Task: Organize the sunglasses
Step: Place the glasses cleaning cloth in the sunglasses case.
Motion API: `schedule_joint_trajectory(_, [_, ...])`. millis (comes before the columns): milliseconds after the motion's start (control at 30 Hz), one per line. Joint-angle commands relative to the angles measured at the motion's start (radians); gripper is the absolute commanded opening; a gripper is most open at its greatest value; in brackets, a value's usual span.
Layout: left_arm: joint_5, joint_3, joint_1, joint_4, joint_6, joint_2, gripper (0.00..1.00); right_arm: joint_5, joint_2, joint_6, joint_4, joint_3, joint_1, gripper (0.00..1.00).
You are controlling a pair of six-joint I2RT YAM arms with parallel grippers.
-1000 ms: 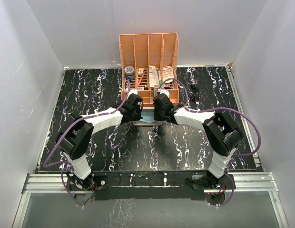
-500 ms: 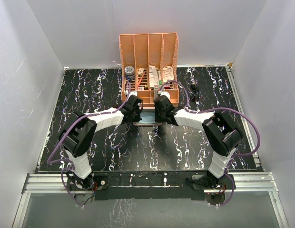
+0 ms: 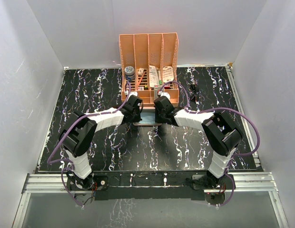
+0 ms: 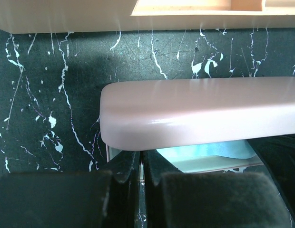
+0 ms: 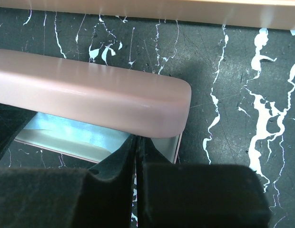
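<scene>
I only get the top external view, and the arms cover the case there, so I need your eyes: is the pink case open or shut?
Observer: Ajar. The left wrist view shows the pink case lid slightly raised, with a gap along its front.
Operator: Anything inside?
Observer: Only a light blue cloth shows through the gap.
Operator: And the grippers?
Observer: Both are shut, the left gripper at the lid's left end, the right gripper at its right end.

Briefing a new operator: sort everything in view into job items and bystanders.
Job:
- sunglasses
- pink case
- blue cloth inside it
- left hand and right hand, both shut at the case

Apparently lying about:
- orange organizer
- odds and ends in it
</scene>
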Motion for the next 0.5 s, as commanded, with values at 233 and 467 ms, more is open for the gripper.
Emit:
schedule_joint_trajectory(233, [0.019,0.050,0.017,-0.058,0.017,0.002,0.00,0.036,-0.012,-0.011,0.001,0.039,-0.009,0.00])
schedule_joint_trajectory(467, [0.055,0.050,0.032,-0.060,0.008,0.015,0.00,0.043,-0.014,-0.020,-0.020,0.046,-0.021,0.00])
